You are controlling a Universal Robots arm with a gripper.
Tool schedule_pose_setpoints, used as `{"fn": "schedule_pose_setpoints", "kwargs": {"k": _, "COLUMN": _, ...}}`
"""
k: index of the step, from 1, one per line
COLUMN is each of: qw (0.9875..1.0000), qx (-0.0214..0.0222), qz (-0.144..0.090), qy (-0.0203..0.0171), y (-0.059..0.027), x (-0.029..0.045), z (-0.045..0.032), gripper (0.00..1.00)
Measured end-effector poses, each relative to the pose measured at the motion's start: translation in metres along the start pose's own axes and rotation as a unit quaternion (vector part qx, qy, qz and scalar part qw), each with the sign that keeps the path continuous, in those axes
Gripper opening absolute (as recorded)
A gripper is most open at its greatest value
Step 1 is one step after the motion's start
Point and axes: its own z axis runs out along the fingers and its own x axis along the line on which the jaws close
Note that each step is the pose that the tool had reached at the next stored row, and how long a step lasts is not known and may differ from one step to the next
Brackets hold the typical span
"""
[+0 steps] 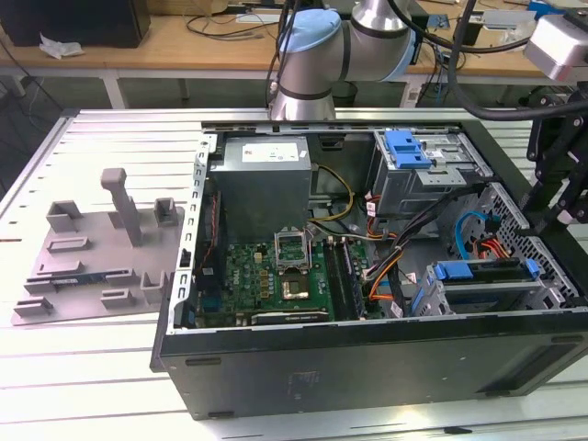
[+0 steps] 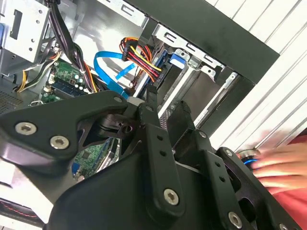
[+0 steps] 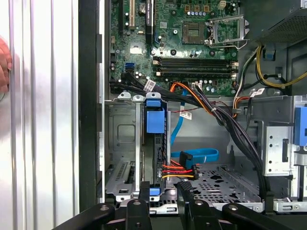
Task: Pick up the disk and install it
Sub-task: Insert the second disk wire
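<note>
The disk (image 1: 482, 274) stands on edge in the drive cage, in the corner of the open computer case at the exterior view's lower right. Its blue bracket (image 3: 155, 120) faces the first wrist view, and the bracket's tab (image 2: 176, 60) appears in the second wrist view. My gripper (image 1: 551, 216) hangs over the case's edge at the exterior view's right, above and just beyond the disk. Its black fingers (image 3: 184, 194) are apart on either side of the disk's end, and I cannot see them touching it. The gripper (image 3: 164, 195) (image 2: 168, 103) is open.
A grey power-supply box (image 1: 262, 179), the green motherboard (image 1: 276, 276) and orange and red cables (image 3: 180, 170) crowd the case. A blue flat cable (image 3: 196, 155) lies beside the cage. A grey fixture plate (image 1: 92, 248) lies on the slatted table. A person's hand (image 2: 278, 165) rests by the case.
</note>
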Motion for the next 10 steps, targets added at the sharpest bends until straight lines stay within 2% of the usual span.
{"fn": "schedule_pose_setpoints", "kwargs": {"k": 10, "qw": 1.0000, "qx": 0.0001, "qz": 0.000, "qy": 0.0000, "y": 0.0001, "x": 0.0000, "z": 0.0000, "gripper": 0.36}}
